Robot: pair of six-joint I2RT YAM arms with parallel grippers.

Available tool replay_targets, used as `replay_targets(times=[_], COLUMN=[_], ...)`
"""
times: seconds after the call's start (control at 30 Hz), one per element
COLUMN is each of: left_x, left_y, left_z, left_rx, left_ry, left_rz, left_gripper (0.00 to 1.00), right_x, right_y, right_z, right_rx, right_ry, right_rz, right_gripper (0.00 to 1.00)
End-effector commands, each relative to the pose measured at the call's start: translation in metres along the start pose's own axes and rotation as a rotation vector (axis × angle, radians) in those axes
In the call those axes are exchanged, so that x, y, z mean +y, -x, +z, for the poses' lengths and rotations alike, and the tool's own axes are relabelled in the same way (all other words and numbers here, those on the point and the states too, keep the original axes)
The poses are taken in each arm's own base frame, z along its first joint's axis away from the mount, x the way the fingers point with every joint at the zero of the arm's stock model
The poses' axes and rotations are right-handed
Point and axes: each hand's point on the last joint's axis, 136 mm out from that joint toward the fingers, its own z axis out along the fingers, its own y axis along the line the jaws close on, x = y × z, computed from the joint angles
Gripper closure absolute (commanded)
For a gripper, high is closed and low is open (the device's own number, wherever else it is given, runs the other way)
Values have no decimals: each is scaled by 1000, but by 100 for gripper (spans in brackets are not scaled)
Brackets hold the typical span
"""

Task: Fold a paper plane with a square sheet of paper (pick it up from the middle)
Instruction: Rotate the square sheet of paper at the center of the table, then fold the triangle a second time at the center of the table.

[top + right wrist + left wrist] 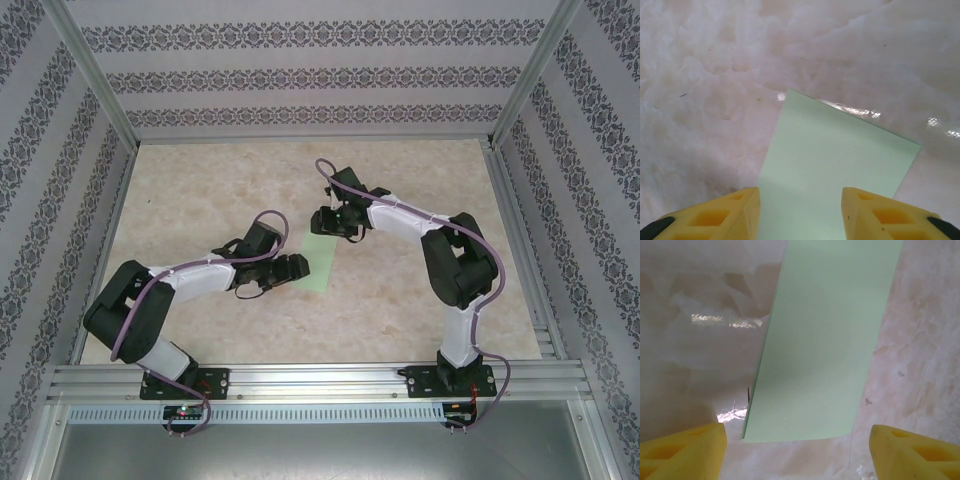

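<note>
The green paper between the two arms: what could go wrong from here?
The paper looks folded into a strip. Two layers show along one long edge in the left wrist view, so it may spring open. It lies on a glossy table, and a push from the open left fingers could slide it. The right fingers stand over its other end and might crumple it.

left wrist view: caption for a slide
Green paper flat on the marbled table, its near end between the open left gripper's yellow fingers.
</note>
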Motion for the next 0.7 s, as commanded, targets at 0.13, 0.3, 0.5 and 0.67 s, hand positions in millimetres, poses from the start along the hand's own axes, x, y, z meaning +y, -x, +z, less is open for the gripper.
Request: replay_targets(times=[0.13,0.3,0.5,0.67], left_x=[-10,-16,-25,-33], left_y=[-5,-8,-10,-8], left_z=[7,8,10,8], left_rx=[52,69,90,81], left_ry=[-27,-46,-85,-119], left_rz=[1,14,26,34], left_gripper=[22,22,22,22], right_x=[-8,-20,-35,-38], right_y=[-12,-18,-24,-30], right_z=[23,32,40,43], right_rx=[74,98,117,132], right_ry=[35,6,-19,-25], right_rz=[42,74,111,119], right_gripper=[54,54,56,56])
